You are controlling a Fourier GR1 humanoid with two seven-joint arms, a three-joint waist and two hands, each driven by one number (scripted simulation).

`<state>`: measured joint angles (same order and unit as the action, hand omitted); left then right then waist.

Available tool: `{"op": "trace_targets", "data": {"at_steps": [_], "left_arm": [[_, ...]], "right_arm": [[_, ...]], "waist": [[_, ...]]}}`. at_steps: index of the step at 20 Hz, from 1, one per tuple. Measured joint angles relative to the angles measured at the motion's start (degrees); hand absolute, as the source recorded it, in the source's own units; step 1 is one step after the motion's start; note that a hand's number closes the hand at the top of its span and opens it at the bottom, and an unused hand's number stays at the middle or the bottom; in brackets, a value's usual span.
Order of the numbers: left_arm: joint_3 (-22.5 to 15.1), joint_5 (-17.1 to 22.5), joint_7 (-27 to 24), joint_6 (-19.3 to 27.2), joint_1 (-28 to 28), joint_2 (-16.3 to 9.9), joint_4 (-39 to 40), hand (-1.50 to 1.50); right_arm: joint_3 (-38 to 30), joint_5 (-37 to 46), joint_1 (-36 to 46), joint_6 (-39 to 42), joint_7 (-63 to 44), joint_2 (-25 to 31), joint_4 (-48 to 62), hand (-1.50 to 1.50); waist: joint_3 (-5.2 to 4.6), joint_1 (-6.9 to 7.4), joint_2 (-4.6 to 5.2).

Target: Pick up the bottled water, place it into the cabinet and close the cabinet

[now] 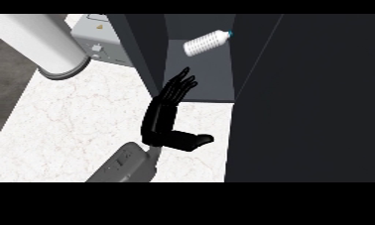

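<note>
Head view, reading left to right. A pale cylindrical shape (51, 45) is occupying the upper left corner, cut off by the edge; I cannot tell what it belongs to. Just right of it a grey appliance (102, 40) is sitting at the back of the white marble desk (66, 115), partly hidden behind the cabinet's left side wall.

Centre: the left hand (164, 115) is coming up from the lower edge on its grey forearm. Its fingers are lying straight, tips pointing up toward the cabinet mouth, thumb spread out to the right; it is gripping nothing. The fingertips are sitting just beside the inner edge of the cabinet's dark left side wall. Judgement: the hand is drawing back after letting go, since the bottle is already inside.

Right of centre: the bottled water (207, 42) is lying tilted inside the cabinet (209, 78), its blue cap pointing up and right, well apart from the hand. Placement looks done; closing is what is left.

Far right: the cabinet's only door is filling the frame as a dark slab, open, and is hiding whatever is behind it. The right hand is not showing anywhere.
</note>
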<state>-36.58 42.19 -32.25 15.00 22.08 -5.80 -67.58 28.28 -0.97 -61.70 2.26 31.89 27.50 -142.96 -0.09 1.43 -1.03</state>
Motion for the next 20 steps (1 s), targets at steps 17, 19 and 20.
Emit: {"op": "trace_targets", "data": {"at_steps": [17, 19, 20], "left_arm": [[2.8, 2.2, -9.2, -10.9, -30.6, -24.3, -25.0, -1.50], [4.0, 2.7, -10.4, -12.8, -33.1, -26.9, -26.4, -1.50], [4.8, 3.0, -11.3, -13.8, -34.2, -28.1, -26.8, -1.50]], "right_arm": [[3.6, 3.3, 8.7, 5.9, -2.3, 15.5, -0.2, 1.50], [4.6, 3.5, 10.7, 5.6, -3.5, 16.2, -0.3, 1.50], [5.5, 3.6, 11.8, 5.4, -4.5, 16.2, -0.3, 1.50]], "waist": [[-0.38, 1.99, 0.22], [-0.41, 2.22, 0.29], [-0.42, 2.25, 0.36]]}}
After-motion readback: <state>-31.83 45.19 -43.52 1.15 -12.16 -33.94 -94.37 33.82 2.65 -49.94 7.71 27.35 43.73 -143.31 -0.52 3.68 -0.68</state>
